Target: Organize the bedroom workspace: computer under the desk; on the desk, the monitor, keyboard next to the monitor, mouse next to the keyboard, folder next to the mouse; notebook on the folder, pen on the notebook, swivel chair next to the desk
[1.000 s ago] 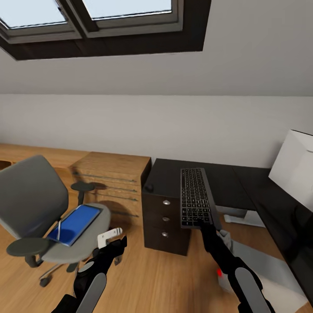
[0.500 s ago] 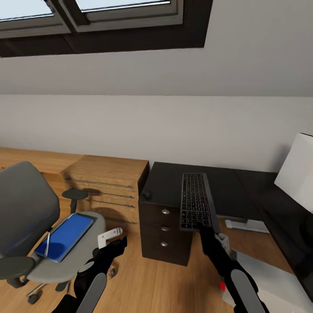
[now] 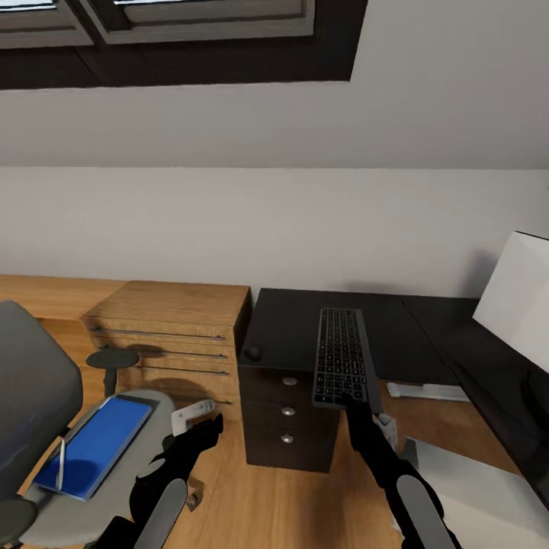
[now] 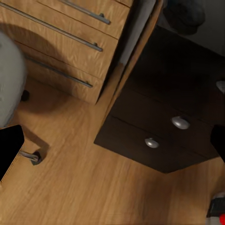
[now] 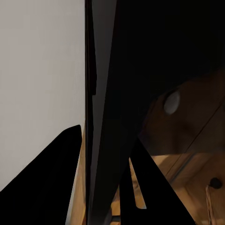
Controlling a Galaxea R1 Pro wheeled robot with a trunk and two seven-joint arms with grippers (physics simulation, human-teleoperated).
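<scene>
Change since the earlier pictures: our head camera has swung right and moved forward, so the swivel chair now sits lower and further left in view and the skylight is nearly cut off; the furniture itself has not moved.

Right gripper: still pinching the near edge of the keyboard, held above the dark desk. The right wrist view shows the keyboard edge-on between the two dark fingers.

Left gripper: hangs over the wood floor between chair and desk; we cannot tell whether its fingers are spread or pressed together.

Blue folder: lying on the chair seat.

Mouse: on the desk's left corner.

White monitor: on the desk at right.

Drawer unit, under the desk: three drawers, all closed. Wooden dresser beside it: drawers closed. The left wrist view shows both fronts, dresser and drawer unit.
</scene>
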